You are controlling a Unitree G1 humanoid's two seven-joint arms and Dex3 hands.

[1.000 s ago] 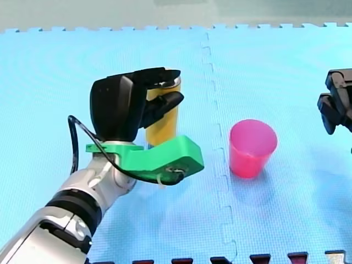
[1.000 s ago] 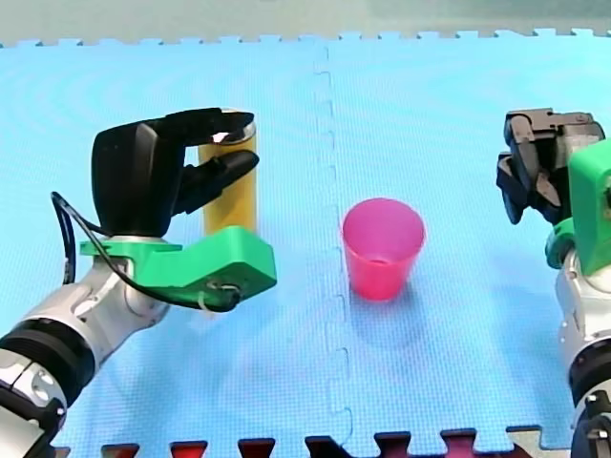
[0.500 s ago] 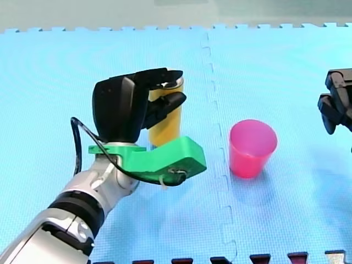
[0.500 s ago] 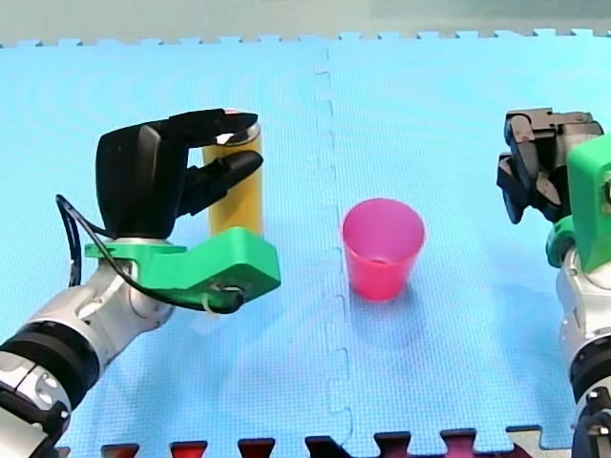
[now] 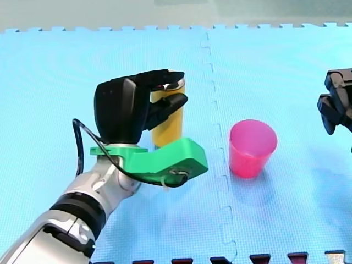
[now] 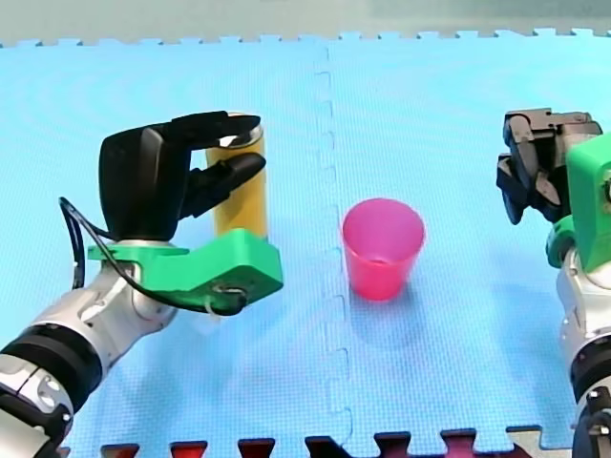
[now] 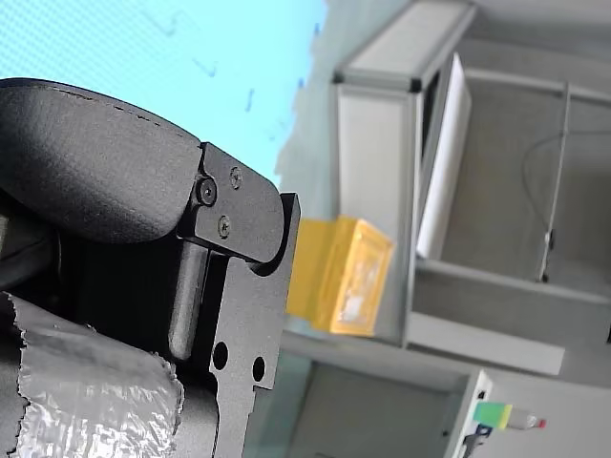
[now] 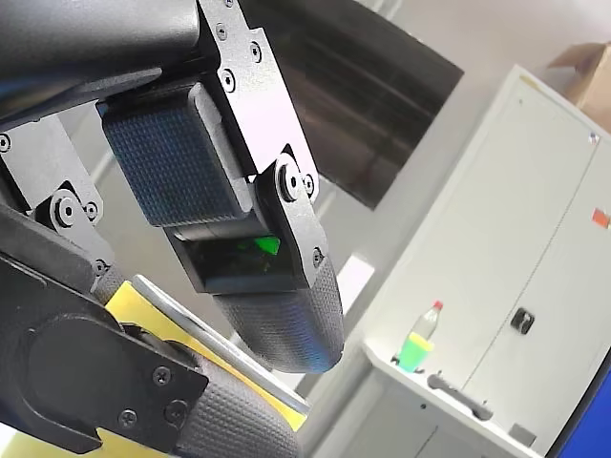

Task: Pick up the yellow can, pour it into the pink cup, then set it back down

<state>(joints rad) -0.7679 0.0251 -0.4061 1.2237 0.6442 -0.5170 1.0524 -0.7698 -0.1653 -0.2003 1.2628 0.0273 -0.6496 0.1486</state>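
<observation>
Fingers (image 5: 169, 103) of the left hand (image 5: 132, 107) are clamping the yellow can (image 5: 168, 129) near its top, one hooking over the rim, another pressing on the side. The can is standing upright, long axis vertical. I can't tell if its base is touching the mat (image 5: 275, 66), since the green wrist bracket (image 5: 165, 159) is covering it. The pink cup (image 5: 252, 148) is sitting upright on the mat to the can's right, apart from it, mouth open upward. I'm judging the pour as done: the can is being set back down, and the left hand needs to open and let go of it. The right hand (image 6: 535, 167) is hanging clenched on nothing at the mat's right edge, past the cup.
</observation>
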